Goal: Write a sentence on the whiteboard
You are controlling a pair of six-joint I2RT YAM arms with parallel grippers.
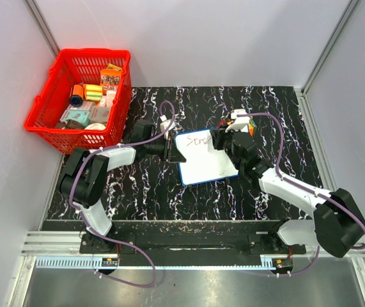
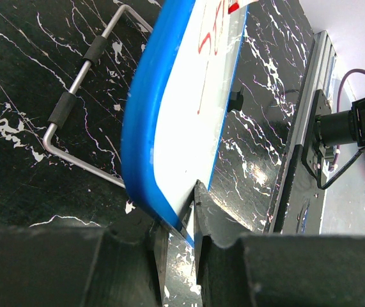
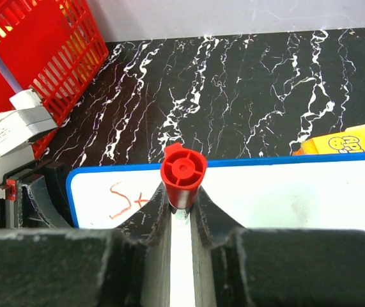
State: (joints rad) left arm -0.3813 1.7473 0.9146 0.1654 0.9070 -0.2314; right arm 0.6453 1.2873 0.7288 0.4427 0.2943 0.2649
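Note:
The whiteboard (image 1: 206, 162), white with a thin blue frame, stands tilted in the middle of the black marble table. Red handwritten strokes (image 1: 199, 139) run along its top left; they also show in the left wrist view (image 2: 209, 39) and the right wrist view (image 3: 123, 198). My left gripper (image 1: 169, 148) is shut on the board's left edge (image 2: 145, 147). My right gripper (image 1: 224, 139) is shut on a red marker (image 3: 183, 171), held end-on over the board (image 3: 284, 192) just right of the strokes. The marker's tip is hidden.
A red basket (image 1: 83, 96) with several small items stands at the back left. A small orange box (image 3: 345, 139) lies behind the board's right end. A bent wire stand (image 2: 80, 77) props up the board from behind. Grey walls enclose the table.

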